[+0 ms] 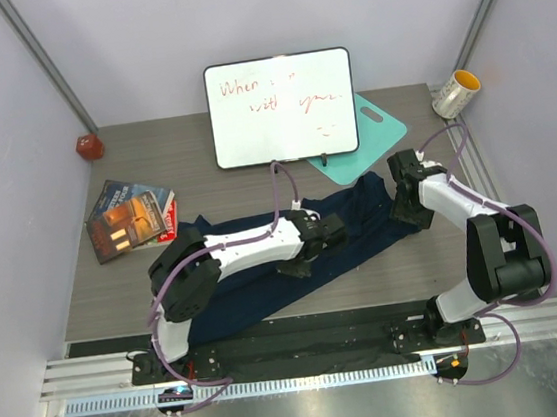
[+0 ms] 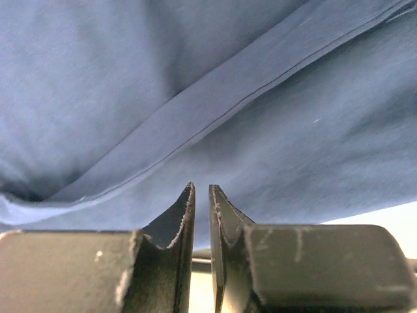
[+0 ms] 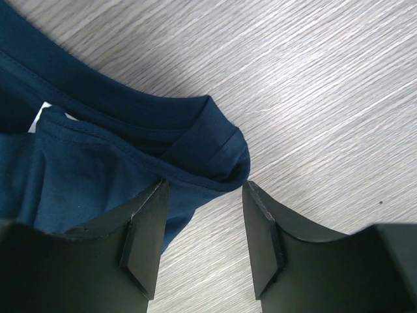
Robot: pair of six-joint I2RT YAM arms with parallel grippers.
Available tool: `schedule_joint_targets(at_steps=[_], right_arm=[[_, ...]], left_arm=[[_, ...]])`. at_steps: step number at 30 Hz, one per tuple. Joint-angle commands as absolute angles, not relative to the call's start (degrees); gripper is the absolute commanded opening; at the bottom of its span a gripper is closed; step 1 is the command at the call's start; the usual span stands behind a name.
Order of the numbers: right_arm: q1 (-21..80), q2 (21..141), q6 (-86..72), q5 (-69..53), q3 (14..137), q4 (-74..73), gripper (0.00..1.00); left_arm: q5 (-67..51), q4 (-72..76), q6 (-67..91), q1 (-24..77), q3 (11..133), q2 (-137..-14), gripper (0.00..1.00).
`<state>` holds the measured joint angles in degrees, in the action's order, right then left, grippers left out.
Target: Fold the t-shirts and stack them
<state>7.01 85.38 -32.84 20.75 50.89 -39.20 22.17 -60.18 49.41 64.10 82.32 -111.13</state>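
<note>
From the side of the table, one navy t-shirt (image 1: 358, 245) lies as a long rumpled band, its long axis running slantwise from the near left, by the left arm's base, to the far right, short of the teal board (image 1: 379, 135). It is neither folded nor stacked yet.

The left gripper (image 1: 329, 231) sits over the middle of that band. Its jaws are drawn almost together, with only a thin slit between them, and its tips are up against the cloth. A seam crosses the left wrist view on a diagonal just beyond them. I cannot tell whether a pinch of fabric is actually caught in that slit.

The right gripper (image 1: 404, 204) is at the far-right end of the band and is clearly the nearer one to that end. Its jaws stand apart and hold nothing. A rounded hemmed loop (image 3: 225, 153) of the shirt lies on the wood-grain table (image 3: 313, 85) just ahead of the gap and slightly toward the left jaw. A white label (image 3: 40, 117) shows further back in the cloth.

The next move looks to me like the right arm closing on this end. For that, the loop lies forward of the fingers and a touch to the left, so a short advance would bring it between the jaws.
</note>
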Motion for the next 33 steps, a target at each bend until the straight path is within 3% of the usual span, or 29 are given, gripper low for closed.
schedule_joint_targets(at_steps=[1, 5, 8, 11, 12, 16, 18, 33], right_arm=[[6.86, 84.38, -32.52, 24.26, 51.33, -38.32, 0.55], [6.94, 82.18, -32.34, 24.70, 49.66, -37.27, 0.71], [6.86, 82.88, -32.25, 22.51, 49.39, -37.00, 0.69], [6.86, 83.93, -32.87, 20.48, 48.95, -36.39, 0.42], [6.94, 84.81, -33.05, 20.57, 48.96, -36.30, 0.26], [6.86, 87.79, -34.27, 22.32, 49.39, -36.30, 0.01], [6.86, 88.76, -34.89, 22.94, 49.83, -36.39, 0.01], [6.86, 96.31, -34.63, 27.51, 58.18, -36.65, 0.01]], left_arm=[[20.92, -58.10, 47.46, 63.81, 84.37, -112.76, 0.14], [19.16, -55.90, 47.11, 63.90, 83.24, -113.64, 0.14], [18.63, -54.41, 47.02, 63.90, 82.97, -114.87, 0.14], [18.46, -53.62, 46.93, 63.81, 83.49, -116.80, 0.14], [18.46, -53.53, 46.93, 63.72, 83.67, -117.68, 0.14], [17.58, -53.26, 46.58, 63.63, 84.37, -119.62, 0.09], [17.05, -53.00, 46.41, 63.72, 84.29, -119.97, 0.00], [13.88, -48.69, 47.02, 63.72, 72.34, -116.81, 0.00]])
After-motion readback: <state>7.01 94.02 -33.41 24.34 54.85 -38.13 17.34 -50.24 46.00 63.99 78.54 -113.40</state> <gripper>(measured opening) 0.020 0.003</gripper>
